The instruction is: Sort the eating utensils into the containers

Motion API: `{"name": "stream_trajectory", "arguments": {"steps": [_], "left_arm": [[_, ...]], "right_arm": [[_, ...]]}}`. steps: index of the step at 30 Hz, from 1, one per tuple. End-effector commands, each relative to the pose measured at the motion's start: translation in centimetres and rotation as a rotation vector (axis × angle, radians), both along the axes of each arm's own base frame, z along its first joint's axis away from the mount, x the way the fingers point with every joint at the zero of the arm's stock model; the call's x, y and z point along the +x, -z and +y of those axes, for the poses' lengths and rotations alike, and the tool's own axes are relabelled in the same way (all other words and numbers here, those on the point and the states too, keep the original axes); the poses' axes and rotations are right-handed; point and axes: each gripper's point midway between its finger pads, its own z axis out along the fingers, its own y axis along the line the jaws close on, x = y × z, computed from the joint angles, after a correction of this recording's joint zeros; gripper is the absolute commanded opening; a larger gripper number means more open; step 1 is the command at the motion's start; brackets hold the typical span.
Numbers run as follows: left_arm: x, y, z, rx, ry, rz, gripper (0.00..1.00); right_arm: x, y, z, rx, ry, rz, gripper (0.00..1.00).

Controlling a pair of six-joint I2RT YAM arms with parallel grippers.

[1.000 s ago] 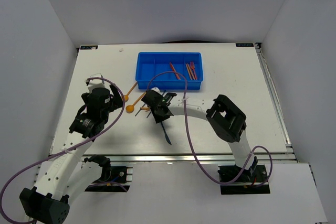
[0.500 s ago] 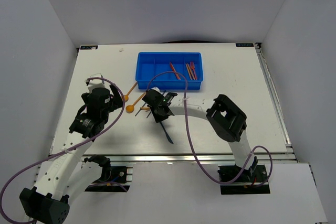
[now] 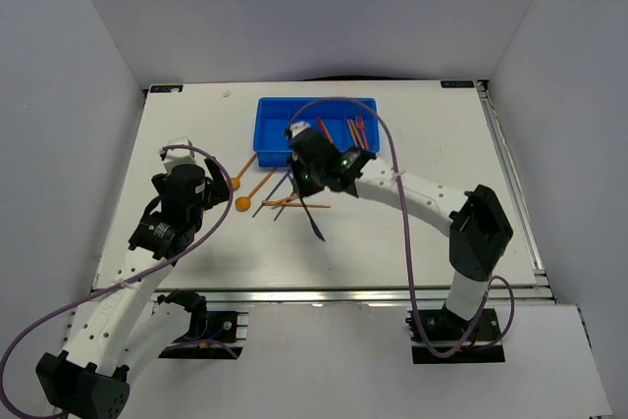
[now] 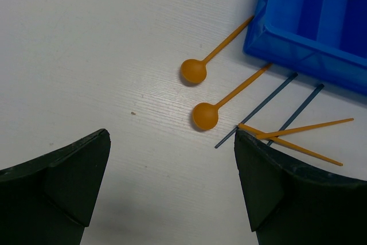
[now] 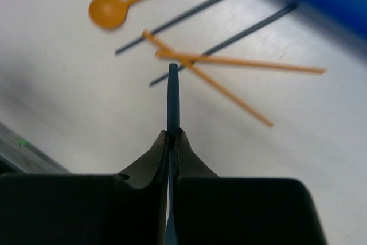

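Dark blue utensil (image 5: 173, 93): pinched in right gripper (image 5: 173, 136), lifted off table (image 3: 442, 144) since a second ago, hangs just short of blue tray (image 3: 267, 130). Left gripper (image 4: 171, 142) gapes wide, idle. Placement likely next.

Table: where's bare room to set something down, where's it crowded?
Free: table right of the blue tray, to the table edge; also the far-left corner. Crowded: in front of the tray's left end, with orange spoons, sticks and the right gripper.

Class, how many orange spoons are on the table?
2. One orange spoon lies left of the blue tray; the second orange spoon just beside it. More may be hidden.
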Motion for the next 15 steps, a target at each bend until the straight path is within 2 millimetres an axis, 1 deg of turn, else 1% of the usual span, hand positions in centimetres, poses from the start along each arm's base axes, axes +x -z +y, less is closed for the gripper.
{"name": "stream_trajectory", "arguments": {"steps": [1,2,3,4,5,6,7,8,9,10,11,12,13,15], "left_arm": [[-0.2,-0.8,0.1,-0.007,-0.005,-0.024,0.98],[-0.2,-0.8,0.1,-0.007,-0.005,-0.024,0.98],[-0.2,-0.7,0.0,-0.008,-0.003,-0.024,0.98],[-0.1,-0.7,0.0,-0.007,-0.001,-0.023,0.98],[-0.1,-0.8,0.0,-0.009,0.000,-0.024,0.98],[-0.1,-0.7,0.0,-0.008,0.000,-0.021,0.98],[-0.1,-0.7,-0.1,-0.008,0.003,-0.021,0.98],[-0.1,-0.7,-0.1,-0.009,0.005,-0.020,0.98],[-0.1,-0.5,-0.2,-0.007,0.008,-0.015,0.98],[0.0,-0.5,-0.2,-0.009,0.011,-0.015,0.98],[0.0,-0.5,-0.2,-0.007,0.011,-0.013,0.98],[0.0,-0.4,-0.3,-0.007,0.013,-0.011,0.98],[0.1,-0.3,-0.4,-0.007,0.015,-0.008,0.98],[0.2,-0.1,-0.5,-0.003,0.024,0.004,0.98]], "right_arm": [[7.2,-4.7,-0.5,0.071,0.022,-0.152,0.00],[9.7,-5.4,-1.6,0.081,0.048,-0.176,0.00],[11.3,-6.1,-1.9,0.092,0.055,-0.200,0.00],[13.4,-7.5,-1.3,0.111,0.040,-0.235,0.00],[15.6,-8.3,-2.3,0.115,0.056,-0.258,0.00],[17.0,-8.9,-2.4,0.116,0.057,-0.279,0.00],[18.6,-7.4,-2.4,0.079,0.040,-0.274,0.00],[20.9,-10.5,-2.8,0.120,0.055,-0.337,0.00],[22.0,-10.9,-2.8,0.133,0.048,-0.355,0.00],[23.5,-9.9,-2.8,0.125,0.051,-0.357,0.00],[25.2,-11.4,-3.4,0.145,0.060,-0.417,0.00],[25.9,-11.1,-3.2,0.162,0.045,-0.426,0.00],[27.5,-10.6,-3.7,0.169,0.057,-0.464,0.00],[29.2,-10.2,-4.1,0.200,0.063,-0.514,0.00]]}}
